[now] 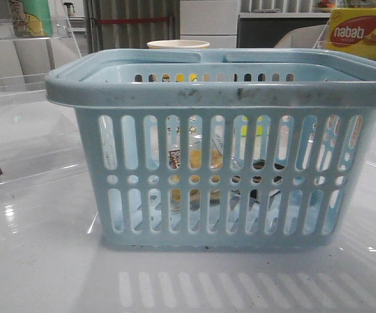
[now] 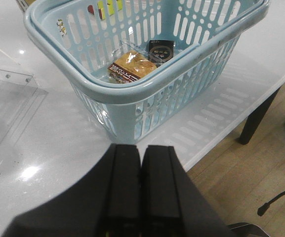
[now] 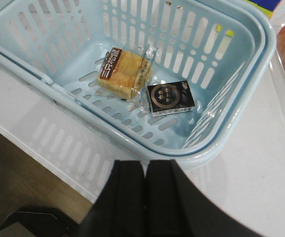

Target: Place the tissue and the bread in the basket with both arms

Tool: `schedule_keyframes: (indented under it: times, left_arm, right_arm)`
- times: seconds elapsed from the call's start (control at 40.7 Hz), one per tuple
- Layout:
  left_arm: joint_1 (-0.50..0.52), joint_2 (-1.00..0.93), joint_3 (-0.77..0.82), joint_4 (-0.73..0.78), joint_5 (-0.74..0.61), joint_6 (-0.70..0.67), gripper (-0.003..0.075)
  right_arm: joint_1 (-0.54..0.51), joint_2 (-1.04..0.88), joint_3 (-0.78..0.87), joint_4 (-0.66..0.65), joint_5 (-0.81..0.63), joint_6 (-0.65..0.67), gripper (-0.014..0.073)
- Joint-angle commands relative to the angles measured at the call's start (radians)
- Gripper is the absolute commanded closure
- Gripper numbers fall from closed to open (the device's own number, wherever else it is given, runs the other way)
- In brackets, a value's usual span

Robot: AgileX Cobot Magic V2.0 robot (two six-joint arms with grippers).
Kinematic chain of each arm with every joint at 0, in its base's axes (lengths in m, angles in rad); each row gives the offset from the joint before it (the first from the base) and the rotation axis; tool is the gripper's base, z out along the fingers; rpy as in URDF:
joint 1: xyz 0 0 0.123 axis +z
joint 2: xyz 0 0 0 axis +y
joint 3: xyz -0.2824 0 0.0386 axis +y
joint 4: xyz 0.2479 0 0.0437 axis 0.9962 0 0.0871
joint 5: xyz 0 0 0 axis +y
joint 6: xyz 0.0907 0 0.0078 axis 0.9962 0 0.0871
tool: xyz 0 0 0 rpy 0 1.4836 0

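Bread (image 3: 122, 73) lies inside basket (image 3: 231, 143); left claw (image 2: 141, 192) and right claw (image 3: 145, 197) closed, empty.

A glossy white table (image 1: 38, 261) reflects bright ceiling light. Below its edge is a wooden floor (image 2: 261, 173) and a dark table leg (image 2: 258, 116). Behind stand white cabinets (image 1: 207, 19) and a clear acrylic shelf (image 1: 18, 59).

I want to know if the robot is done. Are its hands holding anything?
No. The left gripper and right gripper are both shut on nothing. The bread lies inside the basket.
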Motion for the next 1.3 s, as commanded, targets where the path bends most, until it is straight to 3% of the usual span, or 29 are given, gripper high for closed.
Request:
schedule_keyframes:
  times: [0.0,0.32,0.418,0.566,0.713,0.861,1.082,1.279]
  left_arm:
    - [-0.004,0.000,-0.025,-0.005,-0.082,-0.004,0.0627]
    - [-0.009,-0.015,-0.019,-0.008,-0.085,-0.004,0.0627]
    - [0.033,-0.056,0.004,0.016,-0.101,-0.004,0.0627]
    - [0.204,-0.193,0.120,0.036,-0.288,-0.004,0.0627]
    - [0.389,-0.371,0.330,0.036,-0.562,-0.004,0.0627]
    - [0.540,-0.536,0.551,0.031,-0.741,-0.004,0.0627]
    - [0.599,-0.623,0.757,-0.003,-0.889,-0.006,0.0627]
    - [0.617,-0.623,0.767,-0.014,-0.887,-0.007,0.0627]
  right_arm:
    - [0.001,-0.005,-0.026,-0.002,-0.060,-0.007,0.0540]
    - [0.001,-0.005,-0.026,-0.002,-0.060,-0.007,0.0540]
    - [0.001,-0.005,-0.026,-0.002,-0.059,-0.007,0.0540]
    - [0.001,-0.005,-0.026,-0.002,-0.058,-0.007,0.0540]
    - [0.001,-0.005,-0.026,-0.002,-0.058,-0.007,0.0540]
    - [0.001,-0.005,-0.026,-0.002,-0.058,-0.007,0.0540]
    - [0.001,-0.005,-0.026,-0.002,-0.058,-0.007,0.0540]
    - [0.001,-0.005,-0.026,-0.002,-0.057,-0.007,0.0540]
